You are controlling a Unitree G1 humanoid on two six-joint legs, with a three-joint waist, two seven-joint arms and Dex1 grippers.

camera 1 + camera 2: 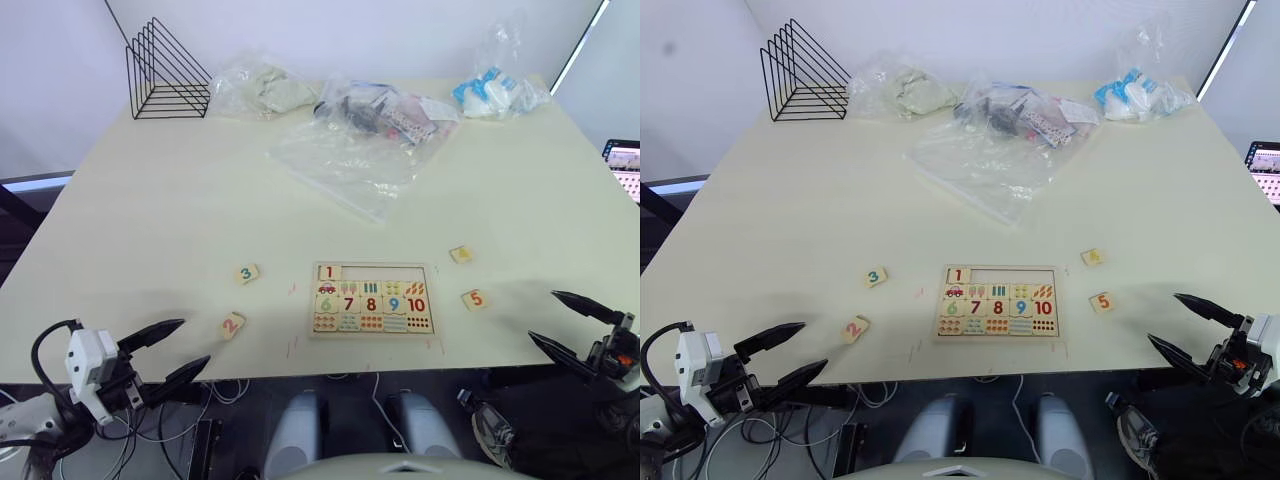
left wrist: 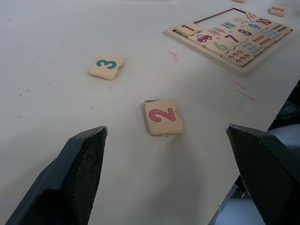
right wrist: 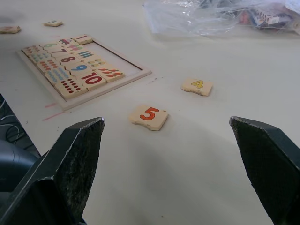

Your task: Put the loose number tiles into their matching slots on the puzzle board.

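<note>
The puzzle board (image 1: pixel 372 299) lies flat near the front edge of the counter (image 1: pixel 150 220), with one tile, the 1 tile (image 1: pixel 329 271), already seated at the left end of its top row; the remaining slots (image 1: pixel 385 271) in that row stand empty. Four number tiles lie loose: the 3 tile (image 1: pixel 247 273) and the 2 tile (image 1: pixel 231 324) left of the board, the 4 tile (image 1: pixel 460 254) and the 5 tile (image 1: pixel 474 298) right of it. The left tool (image 1: pixel 172 355) and the right tool (image 1: pixel 570 322) both hang wide apart at the front edge, holding nothing.
</note>
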